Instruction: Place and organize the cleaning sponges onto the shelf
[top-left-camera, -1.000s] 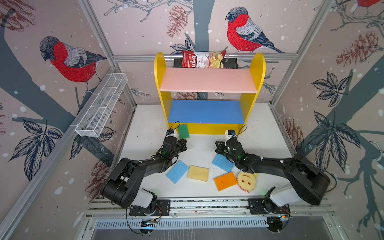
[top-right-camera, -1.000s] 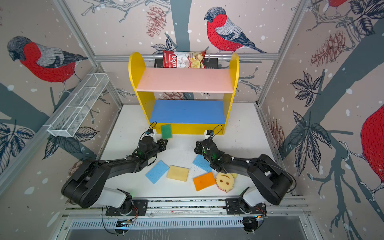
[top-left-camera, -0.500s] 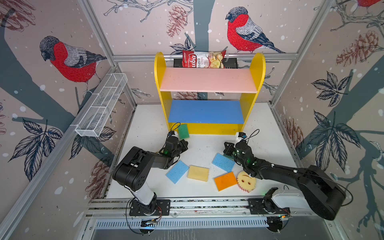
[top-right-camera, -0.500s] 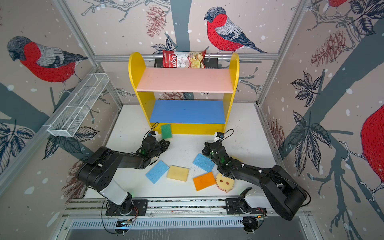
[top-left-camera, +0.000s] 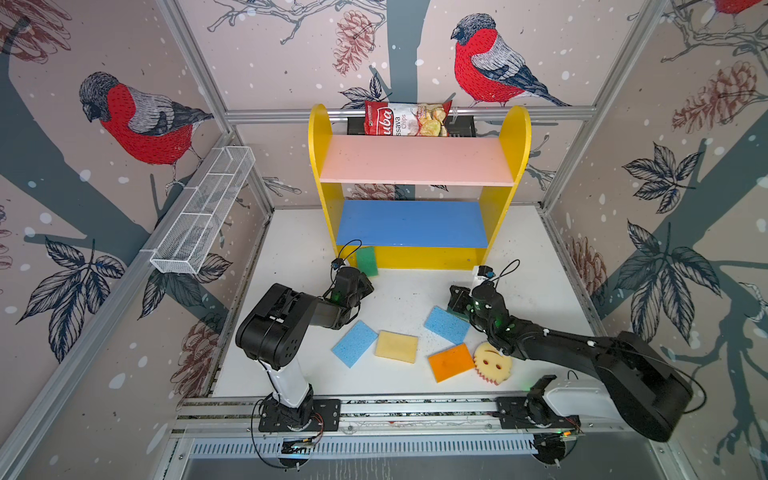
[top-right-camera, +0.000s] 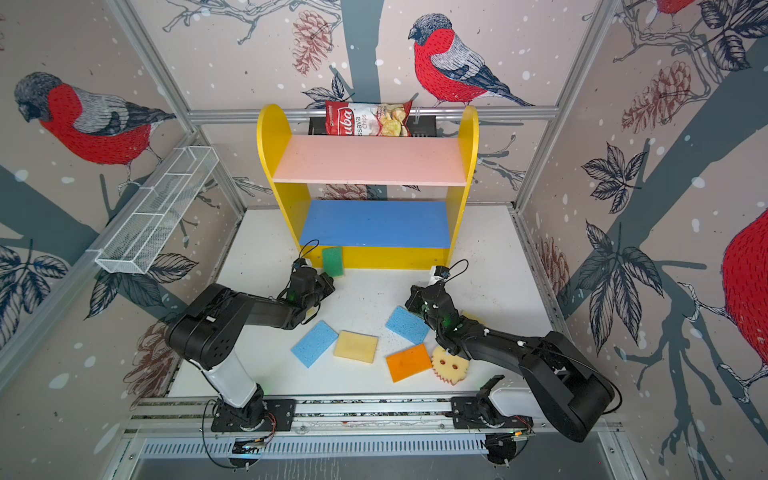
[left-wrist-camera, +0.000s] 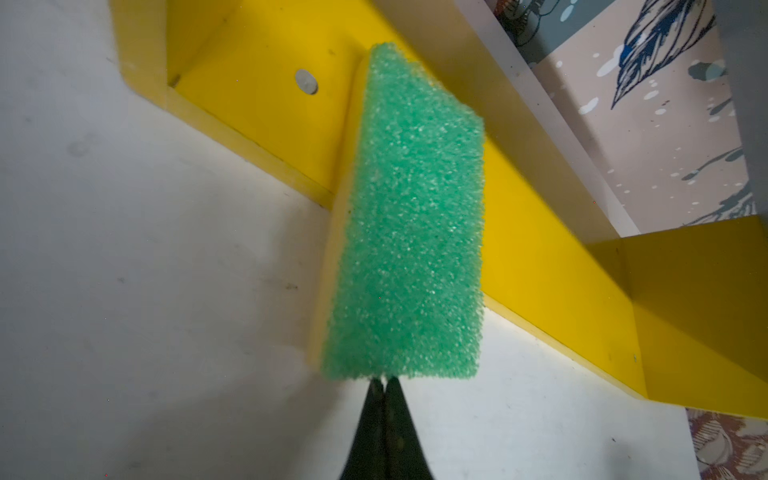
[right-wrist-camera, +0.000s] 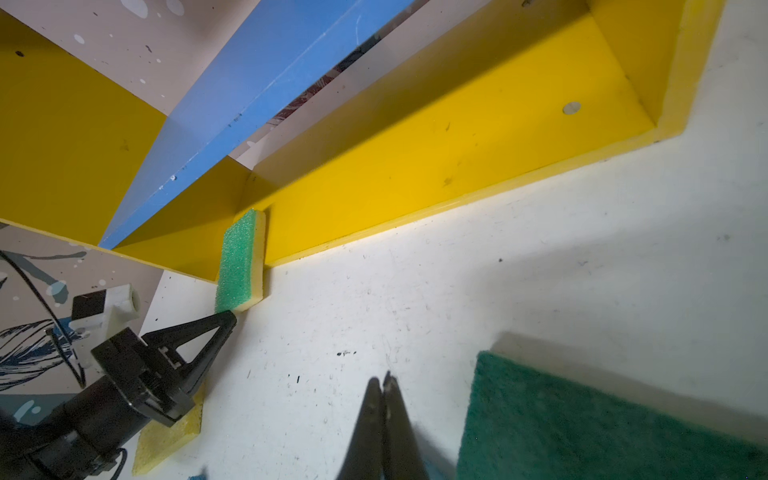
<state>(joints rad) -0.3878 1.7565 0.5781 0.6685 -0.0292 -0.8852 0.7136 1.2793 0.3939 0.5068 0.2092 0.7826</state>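
The green sponge (top-left-camera: 367, 261) lies flat (yellow backing underneath) across the front edge of the shelf (top-left-camera: 415, 257) base, at its left corner. The left claw (left-wrist-camera: 383, 380) is clenched, grasping nothing, tips at that sponge's near end. The right claw (right-wrist-camera: 383, 379), clenched and empty, hovers over the table (top-left-camera: 407, 295) beside a blue sponge (top-left-camera: 448, 325).

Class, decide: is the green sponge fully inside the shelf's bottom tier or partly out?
Partly out. The green sponge straddles the front edge of the yellow base of the shelf: far end in, near end over the table.
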